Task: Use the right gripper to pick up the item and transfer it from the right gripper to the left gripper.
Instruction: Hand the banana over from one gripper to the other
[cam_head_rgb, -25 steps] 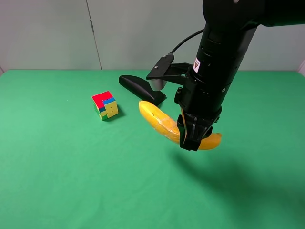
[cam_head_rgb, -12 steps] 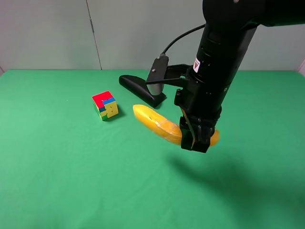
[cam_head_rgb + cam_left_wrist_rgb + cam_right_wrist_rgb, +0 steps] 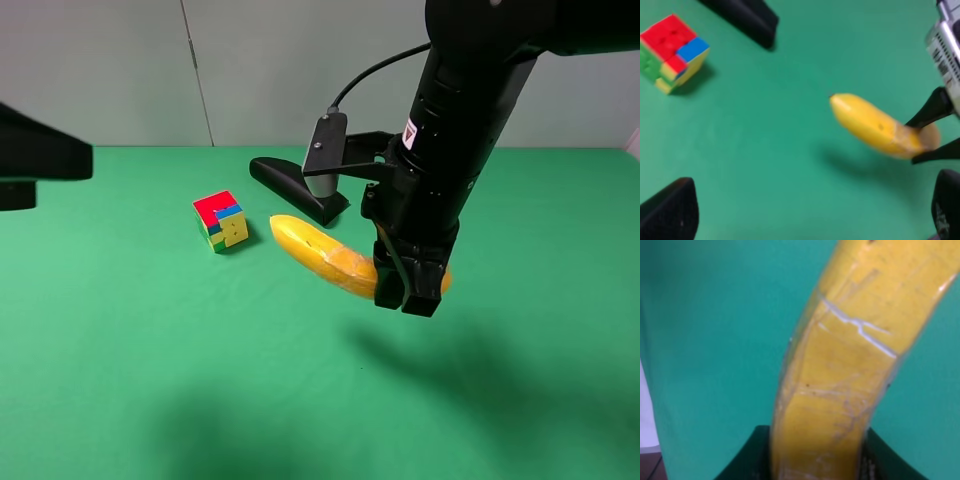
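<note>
The banana (image 3: 318,255) is clamped near one end by the right gripper (image 3: 408,292) and held clear of the green worktop (image 3: 150,380). The left gripper (image 3: 810,205) is spread wide, nothing held. The cube (image 3: 221,221) is set nearer the back edge

- We can read no text anywhere.
- White-and-red label (image 3: 411,132) on the right arm (image 3: 460,120): too small for us.
- Dark marks on the grey box (image 3: 946,55): blurred.
</note>
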{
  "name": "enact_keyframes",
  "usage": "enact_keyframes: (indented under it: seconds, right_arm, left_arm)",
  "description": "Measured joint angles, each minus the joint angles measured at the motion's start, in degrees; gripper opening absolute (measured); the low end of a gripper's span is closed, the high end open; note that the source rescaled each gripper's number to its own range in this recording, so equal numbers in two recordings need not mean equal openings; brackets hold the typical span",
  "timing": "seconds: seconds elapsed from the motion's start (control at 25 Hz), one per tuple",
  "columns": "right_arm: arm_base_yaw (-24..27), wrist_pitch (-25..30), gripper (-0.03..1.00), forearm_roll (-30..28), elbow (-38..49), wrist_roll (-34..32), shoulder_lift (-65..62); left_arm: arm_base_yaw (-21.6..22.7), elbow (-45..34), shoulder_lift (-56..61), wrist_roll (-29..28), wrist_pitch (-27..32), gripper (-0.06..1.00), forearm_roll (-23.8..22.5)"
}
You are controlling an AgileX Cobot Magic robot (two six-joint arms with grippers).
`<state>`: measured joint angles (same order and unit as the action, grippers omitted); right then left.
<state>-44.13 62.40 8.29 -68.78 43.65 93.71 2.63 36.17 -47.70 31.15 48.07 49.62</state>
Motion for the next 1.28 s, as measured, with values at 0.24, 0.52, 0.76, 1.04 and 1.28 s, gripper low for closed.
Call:
enact_keyframes:
  seconds: [0.24,0.52,0.76,1.04,1.28]
  right_arm:
    - [0.0,-0.2,0.01,0.0,0.0,0.0,0.0]
    - [0.0,-0.7,0.01,0.0,0.0,-0.2,0.0]
    - [0.0,-0.8,0.01,0.0,0.0,-0.9,0.0]
    - [0.0,-1.1,0.01,1.2,0.0,-1.1,0.0]
    - [0.0,-1.1,0.01,1.9,0.0,-1.3,0.0]
  left_arm:
    - [0.0,-2.3,-7.2,8.3,-2.0,0.88,11.6]
    - [0.0,-10.3,-9.2,17.9,-4.6,0.88,23.6]
    - [0.0,-12.9,-9.3,19.4,-6.0,0.88,25.6]
    - [0.0,-13.1,-14.5,25.1,-6.4,0.88,30.1]
    - [0.0,-13.1,-23.0,34.0,-6.2,0.88,39.5]
